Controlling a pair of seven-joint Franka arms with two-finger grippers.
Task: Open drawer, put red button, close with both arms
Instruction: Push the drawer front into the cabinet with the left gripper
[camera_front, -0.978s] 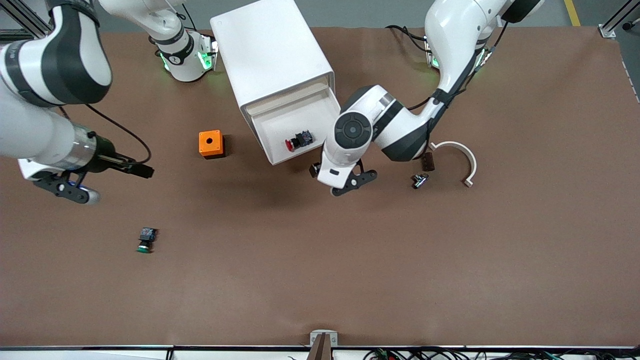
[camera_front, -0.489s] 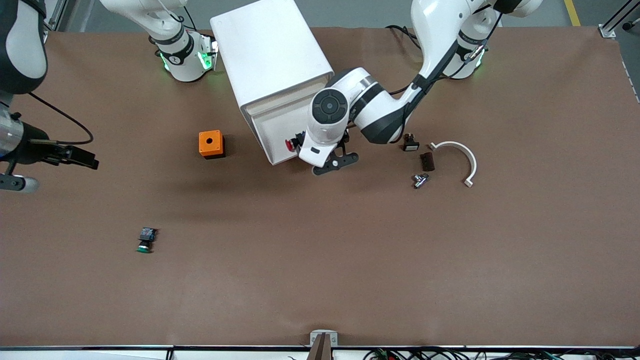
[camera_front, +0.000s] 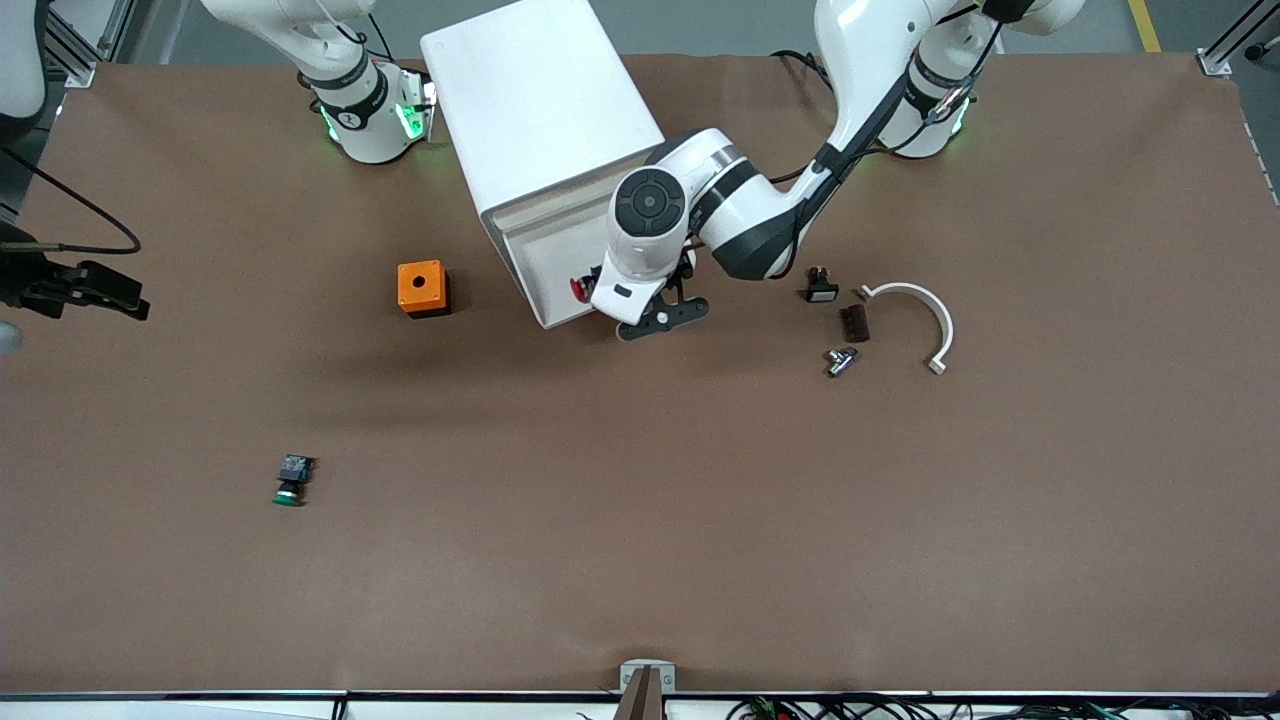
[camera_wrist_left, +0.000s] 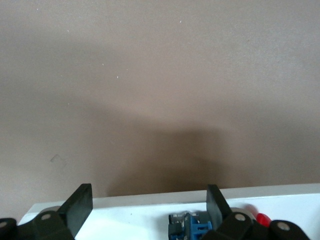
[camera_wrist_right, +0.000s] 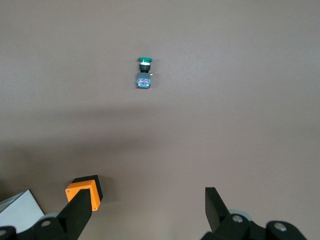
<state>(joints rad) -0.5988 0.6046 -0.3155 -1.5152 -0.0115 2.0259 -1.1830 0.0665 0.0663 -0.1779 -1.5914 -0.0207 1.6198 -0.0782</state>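
Red button (camera_front: 579, 289) lies inside the pulled-out drawer (camera_front: 545, 250) of the white cabinet (camera_front: 540, 100), apparently already deposited. Left gripper (camera_front: 655, 318), fingers spread and empty, hovers at the drawer's front edge, likely poised to push. Right gripper (camera_wrist_right: 150, 212), also spread, is moving over bare table away from the orange box (camera_front: 421, 288).

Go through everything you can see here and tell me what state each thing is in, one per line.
Drawer: pulled open from the cabinet.
Red button: lying in the drawer, near its front wall.
Left pincer: open, empty, over the drawer's front edge.
Right pincer: open, empty, up at the right arm's end of the table.
Green button: lying on its side on the table.
Orange box: sitting hole up, beside the drawer.
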